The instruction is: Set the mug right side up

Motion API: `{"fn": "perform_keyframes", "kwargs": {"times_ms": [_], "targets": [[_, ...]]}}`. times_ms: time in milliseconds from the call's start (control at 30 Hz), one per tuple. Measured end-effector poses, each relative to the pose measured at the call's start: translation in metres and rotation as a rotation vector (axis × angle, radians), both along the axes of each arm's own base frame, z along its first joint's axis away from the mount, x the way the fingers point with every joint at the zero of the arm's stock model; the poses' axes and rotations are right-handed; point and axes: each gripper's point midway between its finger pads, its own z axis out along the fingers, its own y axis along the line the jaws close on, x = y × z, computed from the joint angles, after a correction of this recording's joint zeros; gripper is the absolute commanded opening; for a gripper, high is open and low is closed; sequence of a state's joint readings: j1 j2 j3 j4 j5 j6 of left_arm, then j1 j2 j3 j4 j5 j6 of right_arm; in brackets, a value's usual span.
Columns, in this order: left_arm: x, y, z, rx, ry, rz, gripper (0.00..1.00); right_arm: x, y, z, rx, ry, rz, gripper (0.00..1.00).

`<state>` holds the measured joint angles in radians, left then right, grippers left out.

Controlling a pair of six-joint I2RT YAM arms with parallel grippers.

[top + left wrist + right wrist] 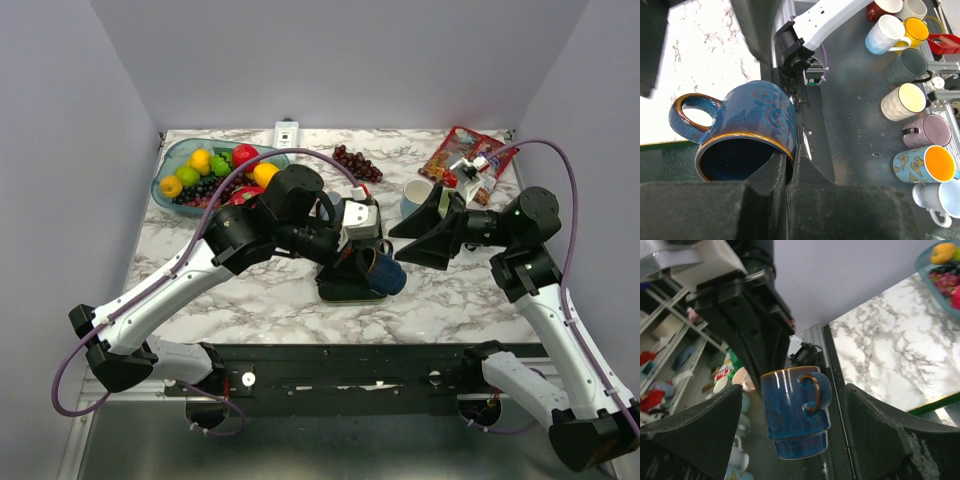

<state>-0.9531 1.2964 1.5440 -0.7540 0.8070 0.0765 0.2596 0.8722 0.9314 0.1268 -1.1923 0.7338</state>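
The dark blue glazed ceramic mug with a brown rim (pixel 388 273) is above the middle of the white marble-patterned table (pixel 250 300), a little toward the near edge. It is tipped on its side, mouth toward the left arm and base toward the right edge. The left gripper (pixel 788 174) pinches the mug's wall at the rim, one black pad inside the mouth and one outside. The ring handle sits on the opposite side of the rim from that grip. The mug hangs well above the marble. The right gripper (pixel 397 247) is spread wide just beside the mug toward the right edge, its fingers flanking the cup in the right wrist view but touching nothing. The step in hand looks like the handover of the mug to the right gripper. A rim pinch is thin and off centre, so the mug will likely want to swing around the pads. The handover should therefore be slow, with the squeeze held firm and enough height that the base clears the marble. The left pads should then part in the air, once the right gripper holds the mug. The right arm would do best to move in and close its fingers on the handle. The pale blue cup (pixel 414 196) toward the far right corner is near enough to mind during the set-down.
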Motion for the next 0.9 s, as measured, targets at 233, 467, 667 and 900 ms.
{"fn": "perform_keyframes", "kwargs": {"times_ms": [233, 467, 667, 900], "targets": [[-0.002, -0.003, 0.014, -0.038, -0.017, -0.024, 0.00, -0.005, 0.013, -0.008, -0.014, 0.039, 0.087, 0.79], [-0.005, -0.002, 0.016, -0.043, -0.010, -0.041, 0.00, -0.003, 0.016, -0.008, -0.015, 0.056, 0.098, 0.55], [-0.009, -0.002, 0.017, -0.048, -0.006, -0.067, 0.00, -0.008, 0.016, -0.004, -0.007, 0.032, 0.126, 0.19], [-0.017, 0.000, 0.019, -0.053, 0.006, -0.098, 0.11, -0.017, 0.015, -0.004, -0.013, 0.016, 0.157, 0.01]]}}
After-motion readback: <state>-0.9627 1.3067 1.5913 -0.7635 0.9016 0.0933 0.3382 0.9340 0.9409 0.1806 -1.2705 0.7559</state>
